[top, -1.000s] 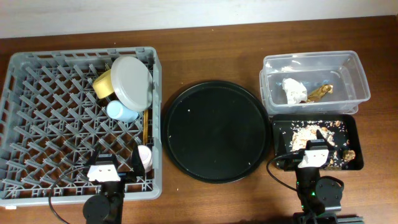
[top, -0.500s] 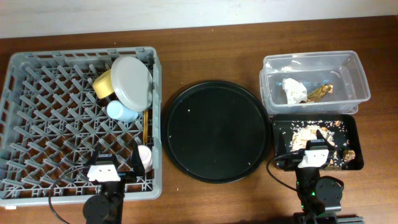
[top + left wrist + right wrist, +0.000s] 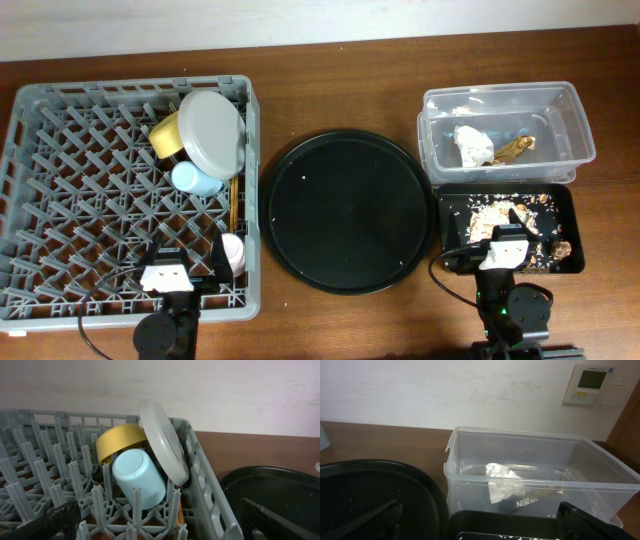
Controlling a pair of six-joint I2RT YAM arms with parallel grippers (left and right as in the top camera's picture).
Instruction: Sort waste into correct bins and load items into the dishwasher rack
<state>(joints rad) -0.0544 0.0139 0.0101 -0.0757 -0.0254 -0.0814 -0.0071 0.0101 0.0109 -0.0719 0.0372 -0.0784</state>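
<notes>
Looking down at my table [image 3: 340, 80], the grey lattice dishwasher rack [image 3: 90, 180] has everything bunched along its right wall. The smooth pale round plate [image 3: 212, 130] stands on edge, leaning on the yellow bowl [image 3: 165, 135]. The little blue cup [image 3: 195, 180] stands upside down, tilted, just below them, and the pink cup [image 3: 233, 252] sits nearer my left arm. The thin wooden chopsticks [image 3: 234, 205] are slotted along the wall between the two cups. A big glossy round black tray [image 3: 345, 210] sits in the middle. The clear plastic tub [image 3: 578, 125] holds the crumpled white tissue [image 3: 472, 143] and the shiny gold wrapper [image 3: 515, 148]. The shallow black rectangular tray [image 3: 572, 210] touching it has beige crumbly scraps [image 3: 490, 212] scattered inside. My left gripper [image 3: 157, 515] and right gripper [image 3: 480, 510] both have their fingers spread apart, gripping nothing.
</notes>
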